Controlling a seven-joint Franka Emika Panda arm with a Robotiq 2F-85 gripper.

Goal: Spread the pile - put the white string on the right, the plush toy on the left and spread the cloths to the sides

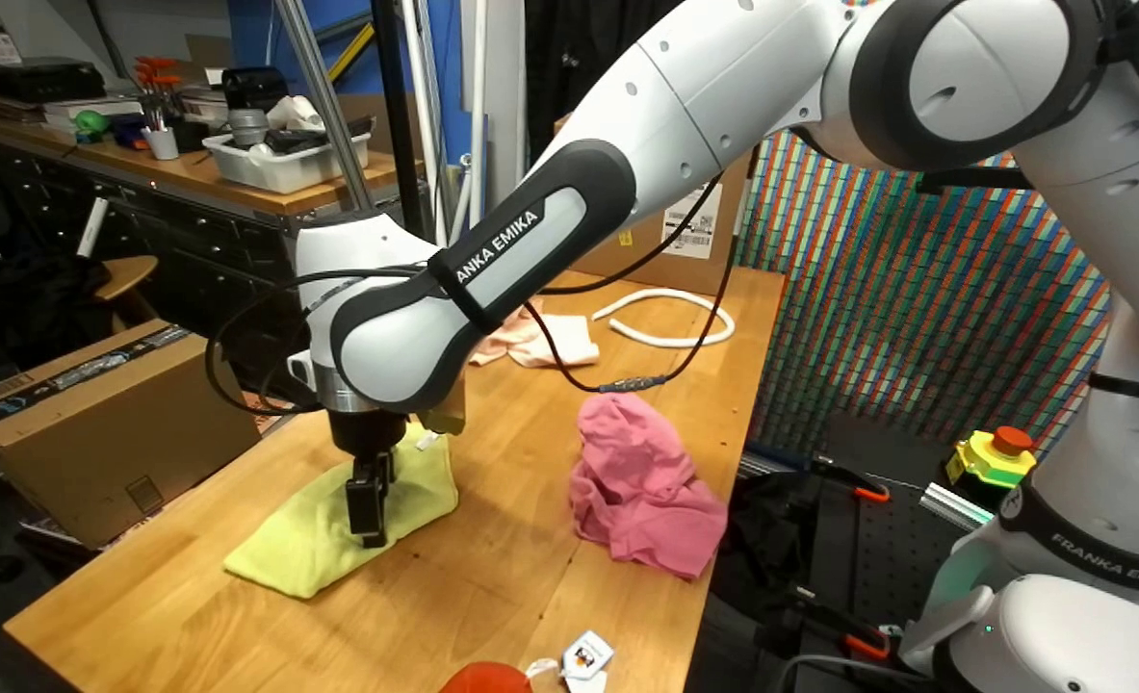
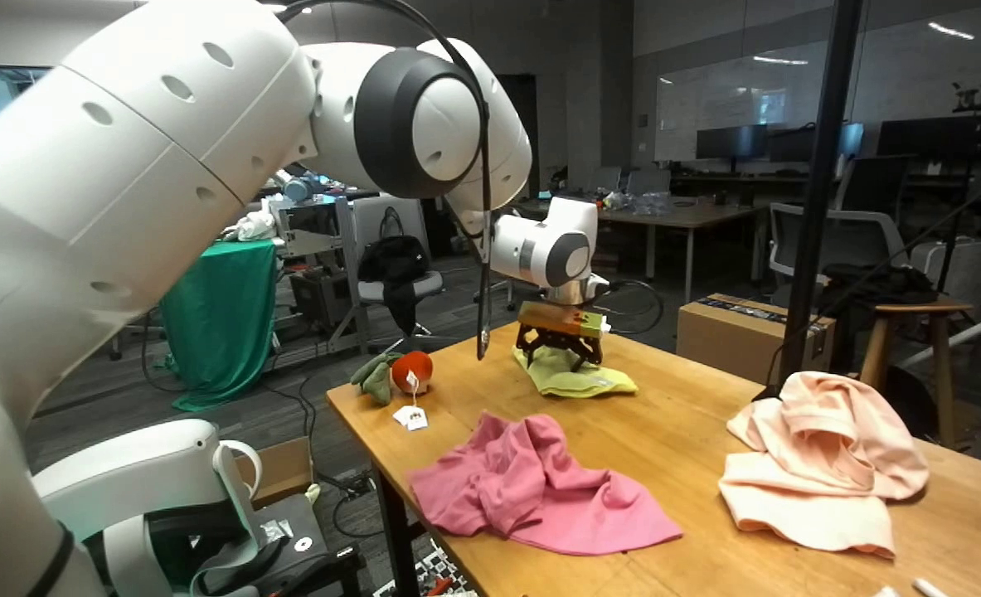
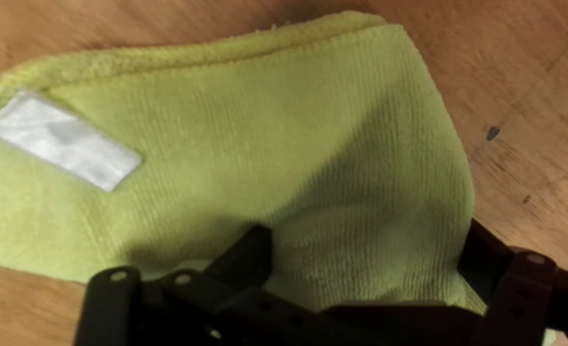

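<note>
My gripper (image 3: 368, 247) stands open low over the yellow-green cloth (image 3: 207, 129), its fingertips down at the fabric. One finger (image 3: 250, 254) rests over the cloth and the opposite one is at its edge; nothing is clamped. In an exterior view the cloth (image 1: 290, 549) lies folded near the table's far end. The pink cloth (image 2: 540, 489) sits crumpled by the table edge. The cream cloth (image 2: 830, 464) is bunched apart from it, near the white string (image 1: 670, 342), which curves in a loop. The red plush toy (image 2: 412, 371) with green leaves sits at a corner of the table.
A black cable (image 1: 569, 375) sags from the arm over the table (image 2: 672, 448). One cardboard box (image 1: 107, 433) stands on the floor beyond the edge, and a taller box (image 1: 656, 241) rises behind the string. A dark pole (image 2: 818, 199) stands at the table's side.
</note>
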